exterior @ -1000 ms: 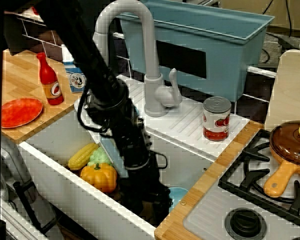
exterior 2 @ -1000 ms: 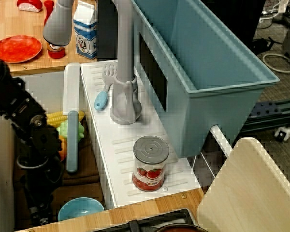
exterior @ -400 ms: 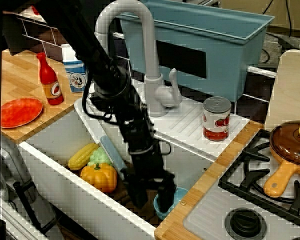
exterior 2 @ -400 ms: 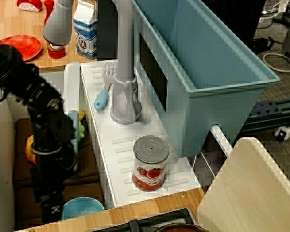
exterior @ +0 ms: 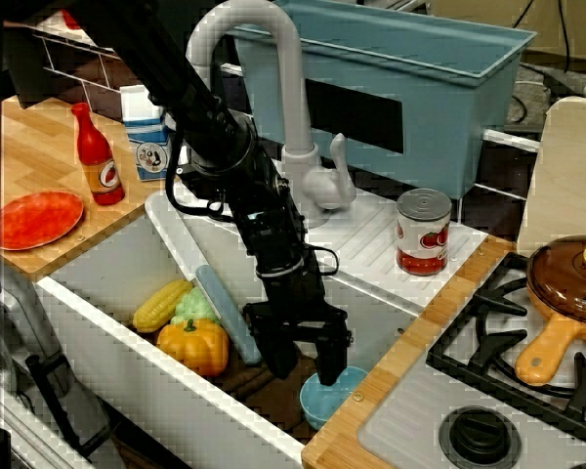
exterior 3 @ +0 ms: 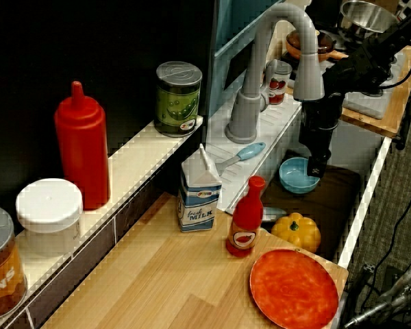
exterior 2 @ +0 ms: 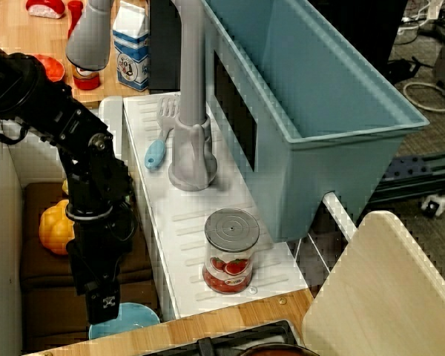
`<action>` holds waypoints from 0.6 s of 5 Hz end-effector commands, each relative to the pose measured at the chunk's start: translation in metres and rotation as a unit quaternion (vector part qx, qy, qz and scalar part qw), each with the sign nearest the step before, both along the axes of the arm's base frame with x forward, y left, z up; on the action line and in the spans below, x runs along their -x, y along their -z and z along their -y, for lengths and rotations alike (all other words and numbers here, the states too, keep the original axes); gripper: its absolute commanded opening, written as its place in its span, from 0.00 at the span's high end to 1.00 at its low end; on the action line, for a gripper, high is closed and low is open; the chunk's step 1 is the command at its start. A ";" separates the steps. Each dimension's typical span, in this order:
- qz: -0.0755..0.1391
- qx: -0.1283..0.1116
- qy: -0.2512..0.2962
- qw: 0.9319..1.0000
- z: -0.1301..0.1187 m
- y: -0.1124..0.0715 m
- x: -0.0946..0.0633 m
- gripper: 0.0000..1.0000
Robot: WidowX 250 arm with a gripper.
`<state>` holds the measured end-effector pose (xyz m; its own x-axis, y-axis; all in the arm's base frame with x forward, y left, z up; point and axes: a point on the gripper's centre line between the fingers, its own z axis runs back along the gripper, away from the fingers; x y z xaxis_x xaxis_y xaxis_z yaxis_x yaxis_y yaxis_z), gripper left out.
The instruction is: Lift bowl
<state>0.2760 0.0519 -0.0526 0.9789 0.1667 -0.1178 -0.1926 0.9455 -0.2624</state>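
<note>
The small light-blue bowl (exterior: 336, 395) stands on the brown mat at the right end of the sink, against the counter edge. It also shows in the side view as the bowl (exterior 2: 136, 318) and in the far view as the bowl (exterior 3: 296, 176). My black gripper (exterior: 307, 360) points down over the bowl's left rim. It is open: one finger (exterior: 331, 365) hovers above the bowl's rim and the other stands outside it. In the side view the gripper (exterior 2: 104, 305) hides the bowl's left part. The bowl rests on the mat.
A toy pumpkin (exterior: 193, 344), a corn cob (exterior: 161, 305) and a light-blue handled tool (exterior: 227, 315) lie left of the arm in the sink. The grey faucet (exterior: 295, 127) rises behind it. A tomato can (exterior: 423, 232), large blue tub (exterior: 400, 68), red plate (exterior: 39, 218) and stove pan (exterior: 565, 283) stand around.
The arm was already near the bowl. Since 0.4 s ago the gripper has shifted slightly up and right. The bowl has stayed in place.
</note>
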 end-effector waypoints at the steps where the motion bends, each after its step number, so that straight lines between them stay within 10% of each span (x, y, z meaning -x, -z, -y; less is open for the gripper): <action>1: 0.036 -0.023 -0.001 0.999 -0.015 -0.006 -0.013 0.00; 3: 0.049 -0.027 -0.010 0.998 -0.020 0.003 -0.012 0.00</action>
